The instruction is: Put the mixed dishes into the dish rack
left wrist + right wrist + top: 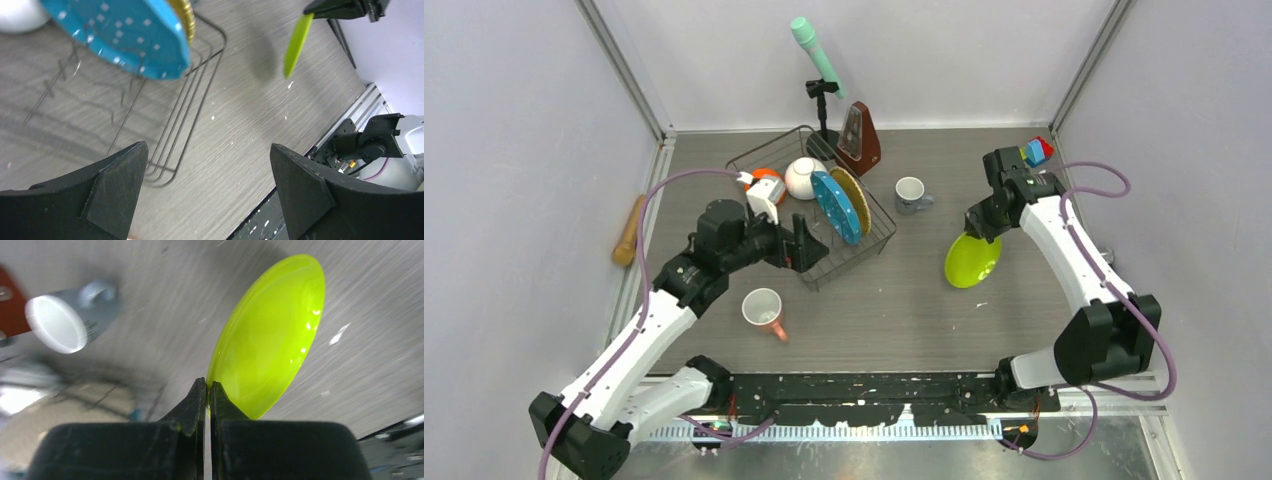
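Right gripper (pixel 207 390) pinched shut on rim of lime green plate (pixel 270 340), plate tilted. Left gripper (pixel 209 150) jaws spread wide, holding nothing, beside dish rack (pixel 852 260) near corner

No word, number or brand is showing clearly enough to read in any of the three views. The small grey mug (pixel 70 315) is carrying a small dark print on its side near the handle, but it is appearing too blurred and too small to make out.
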`<state>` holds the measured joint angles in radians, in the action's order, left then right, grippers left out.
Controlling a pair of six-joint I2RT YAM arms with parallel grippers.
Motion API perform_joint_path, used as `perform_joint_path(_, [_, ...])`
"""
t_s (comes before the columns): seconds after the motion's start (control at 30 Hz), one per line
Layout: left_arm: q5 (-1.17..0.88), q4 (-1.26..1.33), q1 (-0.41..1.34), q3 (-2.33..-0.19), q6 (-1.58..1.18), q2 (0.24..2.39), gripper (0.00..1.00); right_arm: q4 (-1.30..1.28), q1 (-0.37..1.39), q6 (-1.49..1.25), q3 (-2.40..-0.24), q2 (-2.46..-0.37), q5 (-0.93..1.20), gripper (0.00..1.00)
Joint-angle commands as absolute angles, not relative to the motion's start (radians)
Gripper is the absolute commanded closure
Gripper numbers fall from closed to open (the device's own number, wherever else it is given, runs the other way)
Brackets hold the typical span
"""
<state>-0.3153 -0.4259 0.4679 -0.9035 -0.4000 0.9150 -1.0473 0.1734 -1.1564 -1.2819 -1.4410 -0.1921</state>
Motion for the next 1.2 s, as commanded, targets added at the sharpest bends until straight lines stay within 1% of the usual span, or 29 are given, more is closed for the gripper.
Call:
perform_joint_path(0.0, [-0.189, -0.21, 0.583, -0.916, -0.34, 0.947, 0.05, -0.94, 0.182, -1.428, -1.262, -1.367, 0.045, 1.0])
perform_joint_path(0.13, [-0.081, -0.149, 0.686, -0.947, -0.28, 1.038, 0.06, -0.877, 0.192, -1.516, -1.25, -1.362, 0.184, 1.0])
perform_joint_path(0.23, [-0.046, -0.092, 0.744, -0.978, -0.241, 1.121, 0.06, -0.844, 0.209, -1.58, -1.235, -1.358, 0.229, 1.0])
perform_joint_path(0.43, [0.024, -0.008, 0.833, -1.039, -0.185, 1.274, 0.07, -0.763, 0.226, -1.713, -1.202, -1.309, 0.272, 1.0])
perform_joint_path(0.67, [0.044, 0.061, 0.887, -1.111, -0.161, 1.415, 0.08, -0.732, 0.258, -1.792, -1.199, -1.29, 0.314, 1.0])
perform_joint_path(0.77, [0.054, 0.081, 0.905, -1.133, -0.145, 1.462, 0.12, -0.713, 0.274, -1.811, -1.195, -1.284, 0.327, 1.0])
perform_joint_path(0.8, [0.063, 0.083, 0.911, -1.143, -0.136, 1.478, 0.16, -0.711, 0.282, -1.816, -1.196, -1.283, 0.332, 1.0])
perform_joint_path(0.83, [0.074, 0.083, 0.915, -1.149, -0.126, 1.489, 0.23, -0.708, 0.285, -1.819, -1.196, -1.283, 0.334, 1.0])
perform_joint_path(0.9, [0.086, 0.079, 0.917, -1.164, -0.118, 1.503, 0.45, -0.702, 0.292, -1.823, -1.196, -1.277, 0.343, 1.0])
perform_joint_path(0.93, [0.091, 0.075, 0.917, -1.168, -0.116, 1.506, 0.57, -0.699, 0.293, -1.823, -1.196, -1.275, 0.343, 1.0])
perform_joint_path(0.97, [0.095, 0.076, 0.918, -1.169, -0.113, 1.506, 0.72, -0.695, 0.293, -1.821, -1.195, -1.267, 0.34, 1.0])
perform_joint_path(1.0, [0.097, 0.075, 0.917, -1.17, -0.111, 1.504, 0.87, -0.693, 0.294, -1.816, -1.193, -1.263, 0.32, 0.98])
perform_joint_path(1.03, [0.097, 0.067, 0.918, -1.173, -0.111, 1.5, 0.99, -0.688, 0.293, -1.813, -1.192, -1.248, 0.304, 0.86])
perform_joint_path(1.07, [0.097, 0.058, 0.918, -1.175, -0.114, 1.494, 1.0, -0.681, 0.293, -1.803, -1.185, -1.239, 0.273, 0.76])
perform_joint_path(1.1, [0.097, 0.049, 0.918, -1.174, -0.119, 1.483, 1.0, -0.658, 0.29, -1.782, -1.179, -1.223, 0.261, 0.5])
perform_joint_path(1.13, [0.1, 0.043, 0.918, -1.171, -0.125, 1.47, 1.0, -0.643, 0.288, -1.768, -1.176, -1.21, 0.24, 0.38])
perform_joint_path(1.17, [0.104, 0.038, 0.917, -1.164, -0.132, 1.45, 1.0, -0.64, 0.28, -1.727, -1.178, -1.205, 0.23, 0.2])
